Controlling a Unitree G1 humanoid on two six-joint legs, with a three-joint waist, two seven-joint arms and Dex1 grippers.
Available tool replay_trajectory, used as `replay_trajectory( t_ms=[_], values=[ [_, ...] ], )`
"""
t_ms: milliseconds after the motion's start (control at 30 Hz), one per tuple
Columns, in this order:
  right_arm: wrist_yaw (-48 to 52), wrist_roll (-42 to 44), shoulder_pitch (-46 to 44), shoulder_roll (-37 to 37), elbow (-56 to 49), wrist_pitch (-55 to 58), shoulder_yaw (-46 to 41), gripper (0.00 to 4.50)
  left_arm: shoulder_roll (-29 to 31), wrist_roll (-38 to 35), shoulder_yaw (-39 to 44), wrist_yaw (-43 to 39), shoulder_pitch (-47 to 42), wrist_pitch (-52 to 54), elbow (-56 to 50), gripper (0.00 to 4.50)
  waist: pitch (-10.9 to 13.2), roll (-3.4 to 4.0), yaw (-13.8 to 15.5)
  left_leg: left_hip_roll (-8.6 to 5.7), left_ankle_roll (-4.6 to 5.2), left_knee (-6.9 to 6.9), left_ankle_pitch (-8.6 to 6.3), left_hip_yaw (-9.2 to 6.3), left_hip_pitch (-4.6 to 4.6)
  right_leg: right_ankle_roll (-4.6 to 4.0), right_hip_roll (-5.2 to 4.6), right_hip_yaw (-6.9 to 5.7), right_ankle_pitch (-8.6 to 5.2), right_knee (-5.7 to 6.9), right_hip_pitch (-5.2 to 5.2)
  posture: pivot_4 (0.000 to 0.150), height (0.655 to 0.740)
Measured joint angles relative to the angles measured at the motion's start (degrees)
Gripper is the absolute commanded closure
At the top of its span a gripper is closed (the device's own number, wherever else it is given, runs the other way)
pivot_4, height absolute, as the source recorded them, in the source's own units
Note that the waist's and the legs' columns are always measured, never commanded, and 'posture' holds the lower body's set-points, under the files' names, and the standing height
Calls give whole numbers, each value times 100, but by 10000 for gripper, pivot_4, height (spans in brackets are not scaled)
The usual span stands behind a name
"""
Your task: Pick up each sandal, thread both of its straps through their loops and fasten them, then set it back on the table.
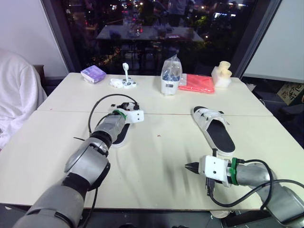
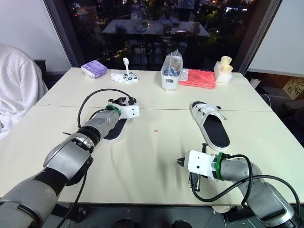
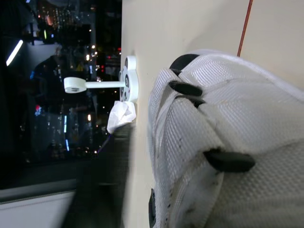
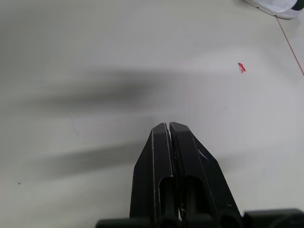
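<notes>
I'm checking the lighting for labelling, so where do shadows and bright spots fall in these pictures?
Right wrist view: two soft dark shadow bands cross the table ahead of the shut fingers. Left eye view: the dark window holds scattered bright specks. Left wrist view: similar specks beyond the sandal.

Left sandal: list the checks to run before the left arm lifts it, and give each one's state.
1. Left gripper over the left sandal: ok.
2. Its hold on the sandal: cannot tell.
3. Straps threaded and fastened: cannot tell.
4. Right gripper free to help: ok. It is shut, holds nothing and hangs over bare table.
5. Right sandal out of the way: ok. It lies flat, apart from both arms.
</notes>
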Motion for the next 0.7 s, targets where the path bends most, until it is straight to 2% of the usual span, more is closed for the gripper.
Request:
replay_trajectory(
  t_ms=[33,67,200,467,600,700],
  values=[
    [0,-18,-1,2,14,0,0,45000,4,-21,2,11,16,-5,-20,781,0,0,0,0,0,0,0,1,0,0,0,0,0,1,0,1500,7400],
    [0,-28,-2,5,43,0,0,45000,27,-48,6,4,7,-21,-67,251,-1,1,2,0,0,1,0,1,2,0,0,0,0,0,2,1500,7400],
    [2,-32,-12,50,61,-13,4,45000,96,-262,116,-380,35,-216,-157,251,-2,4,11,0,0,1,0,0,7,0,-1,1,0,0,7,1500,7400],
    [62,-36,-168,85,179,-71,98,45000,495,-1011,582,-1902,144,-705,-661,251,-3,5,10,0,-1,2,0,0,7,-1,-2,1,0,0,8,1500,7400],
    [108,-36,-268,91,232,-127,183,45000,670,-1449,809,-2760,456,-748,-1340,251,-3,5,6,0,-1,2,0,1,7,-1,-1,1,0,0,9,1500,7400],
    [134,-36,-300,92,276,-164,211,45000,862,-1889,975,-3698,867,-509,-2281,251,-3,6,-2,0,-1,2,1,1,7,-1,-1,1,0,1,8,1500,7400]
  ],
)
